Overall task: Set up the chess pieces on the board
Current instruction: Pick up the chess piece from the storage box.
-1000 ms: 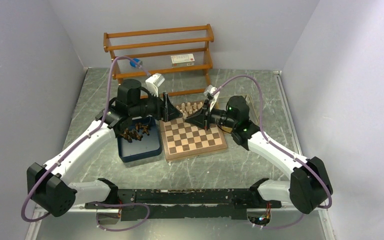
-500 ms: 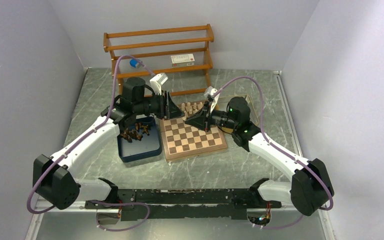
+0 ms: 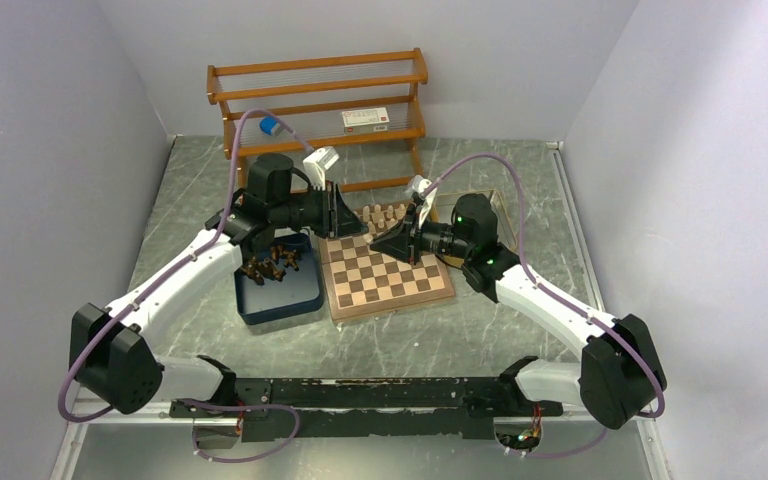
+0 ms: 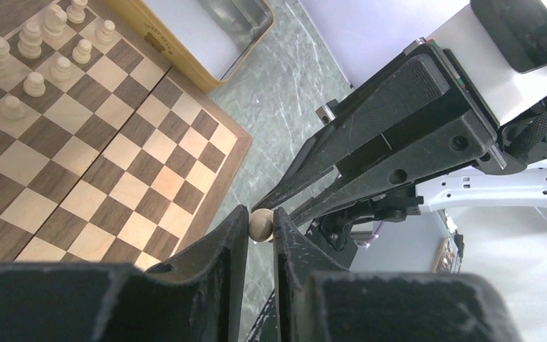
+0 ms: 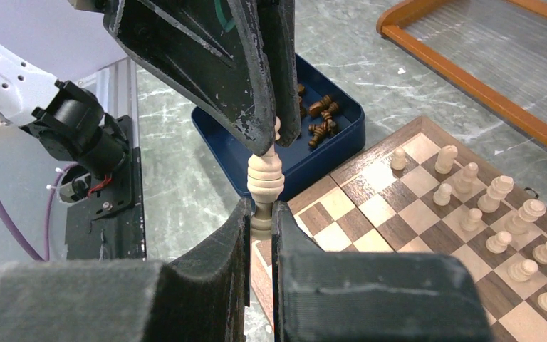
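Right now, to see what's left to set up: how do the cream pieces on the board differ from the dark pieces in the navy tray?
Colour: cream pieces are pale, dark pieces brown. Pose: cream pieces stand upright; dark pieces lie jumbled. Place: cream pieces sit on squares at one end of the board; dark pieces are in the navy tray. Both are small chessmen.

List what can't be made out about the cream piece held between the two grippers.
Right wrist: the cream piece has its head behind the left gripper and its base inside the right gripper; type unclear.
Top external: both grippers hide most of that piece; the dark pieces in the navy tray are too small to count.
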Tool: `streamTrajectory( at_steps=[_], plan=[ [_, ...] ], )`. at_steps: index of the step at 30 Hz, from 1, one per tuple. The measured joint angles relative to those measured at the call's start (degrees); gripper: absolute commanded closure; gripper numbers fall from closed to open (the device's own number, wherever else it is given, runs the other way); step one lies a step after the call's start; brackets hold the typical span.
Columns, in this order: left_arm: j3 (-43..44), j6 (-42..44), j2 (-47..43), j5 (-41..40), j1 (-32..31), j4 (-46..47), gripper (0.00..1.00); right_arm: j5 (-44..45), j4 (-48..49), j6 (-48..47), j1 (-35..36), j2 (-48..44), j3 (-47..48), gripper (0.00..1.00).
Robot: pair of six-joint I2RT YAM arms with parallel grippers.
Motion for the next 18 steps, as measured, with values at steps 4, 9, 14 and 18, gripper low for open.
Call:
streamTrajectory(
  at_steps=[4, 9, 14, 18],
  plan=[
    [1.0, 1.1, 0.5, 0.0, 0.0, -1.1, 0.85, 0.3, 0.0, -0.2, 0.0, 0.0, 0.0, 1.00],
    [1.7, 2.7, 0.5, -0.3, 0.1, -2.4, 0.87, 0.8, -0.2, -0.5, 0.0, 0.0, 0.0, 1.00],
    [2.7, 5.2, 0.5, -3.5, 0.1, -4.9, 0.86, 2.0, -1.1, -1.0, 0.0, 0.0, 0.0, 1.00],
    [3.4, 7.4, 0.5, -7.8, 0.1, -6.4, 0.88, 4.0, -2.2, -1.3, 0.0, -0.1, -0.2, 1.00]
  ],
)
